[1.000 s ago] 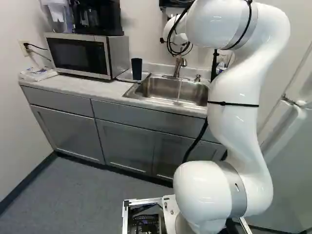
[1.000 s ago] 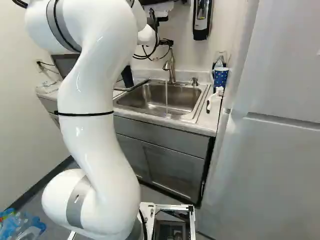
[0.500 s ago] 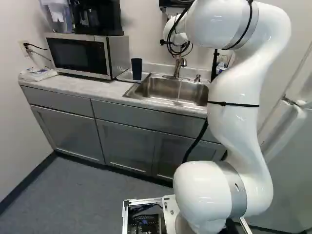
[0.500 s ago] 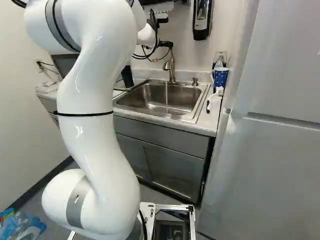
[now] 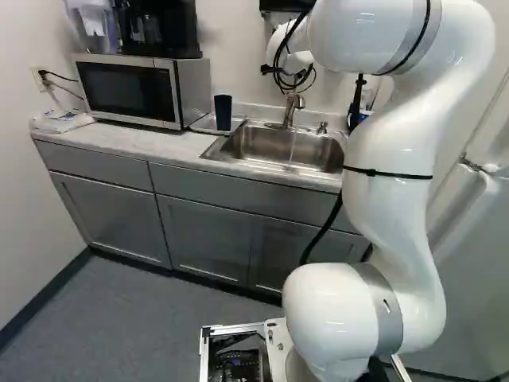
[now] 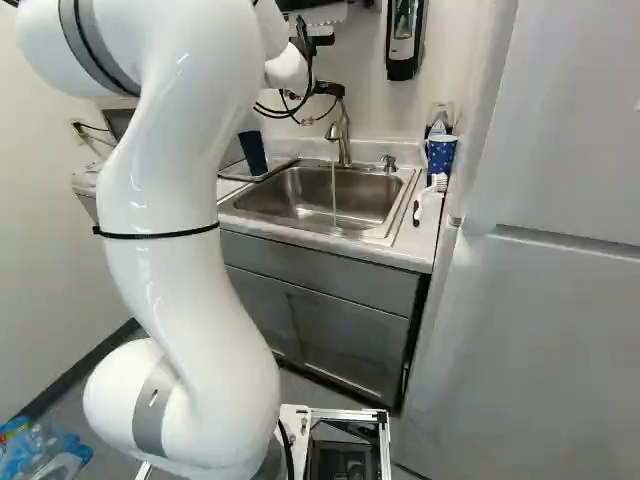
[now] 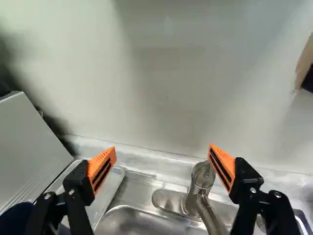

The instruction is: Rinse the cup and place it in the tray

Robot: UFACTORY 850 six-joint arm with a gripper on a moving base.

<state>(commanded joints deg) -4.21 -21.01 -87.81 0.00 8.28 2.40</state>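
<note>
Two fingers of the claw (image 6: 330, 89) stand wide apart, released, their orange pads (image 7: 101, 170) toward each other high over the sink (image 5: 277, 149). Between and below the fingertips rises the metal faucet (image 7: 203, 177), nearer the right finger than the left; a thin stream of water (image 6: 333, 195) falls from it into the basin. Behind the arm's white wrist, black cables (image 5: 280, 73) loop out.

Left of the basin, the dark cup (image 5: 223, 113) stands upright in the shallow metal tray (image 5: 201, 126), at its right end, below and left of the left finger. Further left comes the microwave (image 5: 131, 90), a black coffee maker (image 5: 157, 28) on top of it with a clear pitcher (image 5: 94, 30) beside that, then a white packet (image 5: 60, 121) at the far left end of the counter (image 5: 131, 139).

Right of the faucet sits a small metal pump (image 6: 389, 163). On the right end of the counter are a blue patterned cup (image 6: 441, 154) and, nearer, a white-handled brush (image 6: 430, 197). A dispenser (image 6: 404, 42) hangs on the wall above. Gray cabinets (image 5: 203, 239) run underneath, and a tall refrigerator (image 6: 540, 330) closes the right side. Blue-wrapped bottles (image 6: 42, 452) lie on the near left.
</note>
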